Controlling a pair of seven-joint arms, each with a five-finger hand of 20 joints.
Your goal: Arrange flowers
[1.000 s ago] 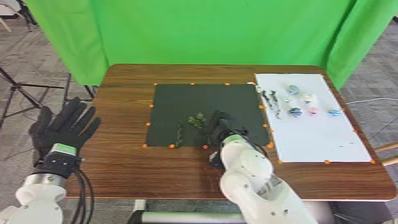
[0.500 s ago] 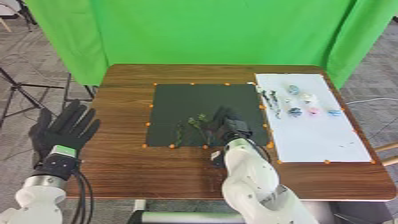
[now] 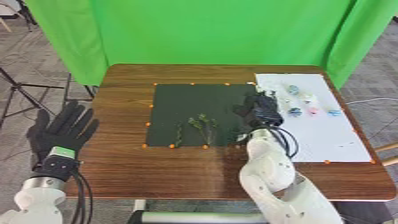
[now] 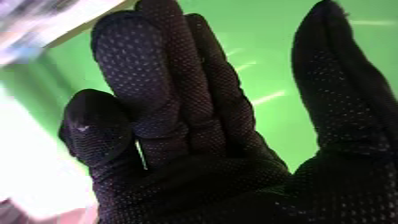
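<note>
In the head view my right hand (image 3: 264, 111) is over the seam between the dark green mat (image 3: 182, 97) and the white sheet (image 3: 329, 142), covering the stems there. The right wrist view shows the same hand (image 4: 191, 125) with relaxed fingers, the thumb apart and nothing held. Two green sprigs lie on the mat's lower part: a thin one (image 3: 179, 134) and a branching leafy one (image 3: 203, 125). On the sheet are a blue flower (image 3: 295, 111), a pink flower (image 3: 313, 110), a light blue flower (image 3: 334, 113) and a pale one (image 3: 307, 98). My left hand (image 3: 60, 131) is open at the table's left edge.
Small orange markers (image 3: 172, 146) line the edges of the mat and sheet. The brown table (image 3: 160, 175) surrounds both. A green curtain (image 3: 213, 32) hangs behind the table's far edge.
My right hand has moved away from the leafy sprig, rightward and farther up the table to the sheet's edge. The leafy sprig lies uncovered on the mat. The left hand has stayed put.
</note>
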